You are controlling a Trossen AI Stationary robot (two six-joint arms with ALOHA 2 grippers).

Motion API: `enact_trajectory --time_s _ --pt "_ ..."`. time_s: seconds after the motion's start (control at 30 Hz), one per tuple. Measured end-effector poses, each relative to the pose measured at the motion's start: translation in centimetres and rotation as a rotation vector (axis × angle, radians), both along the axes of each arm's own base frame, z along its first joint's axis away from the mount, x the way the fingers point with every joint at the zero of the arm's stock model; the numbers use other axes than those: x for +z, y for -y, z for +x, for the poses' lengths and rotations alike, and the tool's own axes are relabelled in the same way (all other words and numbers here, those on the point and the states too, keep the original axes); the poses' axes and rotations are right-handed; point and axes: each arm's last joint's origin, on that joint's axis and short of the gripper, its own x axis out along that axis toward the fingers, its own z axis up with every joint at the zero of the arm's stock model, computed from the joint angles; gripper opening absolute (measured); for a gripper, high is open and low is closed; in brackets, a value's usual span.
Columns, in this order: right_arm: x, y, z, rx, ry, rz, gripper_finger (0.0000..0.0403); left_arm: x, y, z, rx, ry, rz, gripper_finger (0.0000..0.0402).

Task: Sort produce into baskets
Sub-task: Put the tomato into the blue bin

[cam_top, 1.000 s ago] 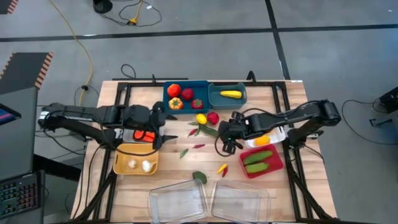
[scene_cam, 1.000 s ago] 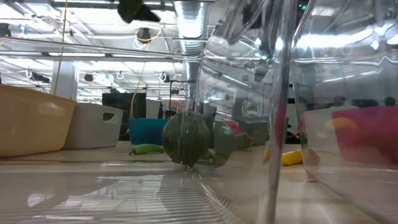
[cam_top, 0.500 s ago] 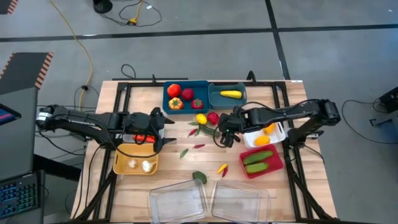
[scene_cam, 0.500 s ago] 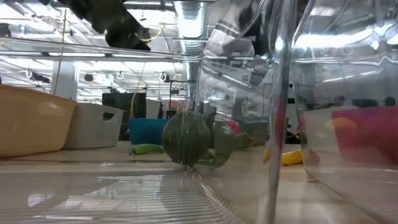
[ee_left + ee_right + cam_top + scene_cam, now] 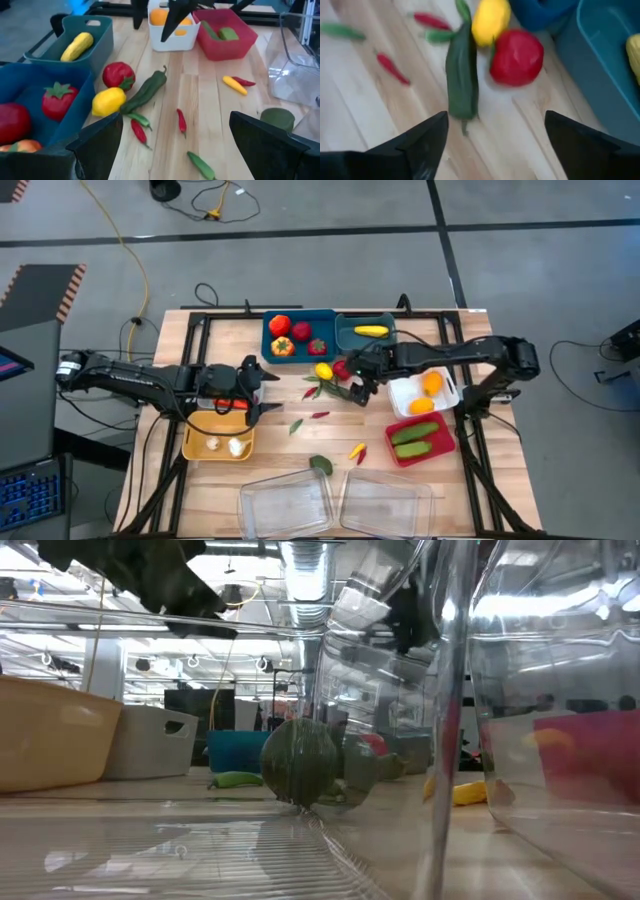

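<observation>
My right gripper point(image 5: 358, 382) point(image 5: 495, 145) is open and empty, well above the table. A long dark green pepper point(image 5: 461, 75) point(image 5: 336, 389), a red round fruit point(image 5: 516, 56) point(image 5: 342, 369) and a yellow one point(image 5: 323, 371) lie on the wood ahead of its fingers. My left gripper point(image 5: 256, 387) point(image 5: 175, 150) is open and empty over the grey bin point(image 5: 214, 396) at the table's left. Small red and green chilies point(image 5: 320, 415) lie loose mid-table. A yellow and a red one point(image 5: 357, 450) and a dark green round piece point(image 5: 320, 465) lie nearer the front.
At the back stand two teal bins, one point(image 5: 298, 335) with red and orange produce, one point(image 5: 365, 332) with a yellow piece. A white bin point(image 5: 425, 392) with orange pieces and a red bin point(image 5: 420, 440) with green ones are at the right. A tan bin point(image 5: 218, 438) is at the left, and two clear trays point(image 5: 285, 505) point(image 5: 385, 500) at the front.
My right gripper has moved from beside the white bin toward the table's far edge and a little left, toward the green pepper and the red fruit. It stays open. The produce has not moved.
</observation>
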Motion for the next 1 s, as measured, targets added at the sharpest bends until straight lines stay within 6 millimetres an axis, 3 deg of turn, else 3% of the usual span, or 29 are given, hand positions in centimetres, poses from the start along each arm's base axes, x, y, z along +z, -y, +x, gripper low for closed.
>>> enact_trajectory --time_s 0.23,0.6,1.0 --pt "-1.2 1.2 1.8 -0.031 0.065 -0.009 0.0397 0.3 0.0 0.1 -0.004 0.028 0.022 0.0352" --pt "-3.7 2.1 3.8 -0.055 0.084 -0.021 0.0389 0.5 0.0 0.2 -0.006 0.056 0.013 0.0352" --pt "-6.7 3.7 4.3 -0.152 -0.011 -0.092 0.0389 0.6 0.0 0.3 -0.012 0.07 0.001 0.0352"
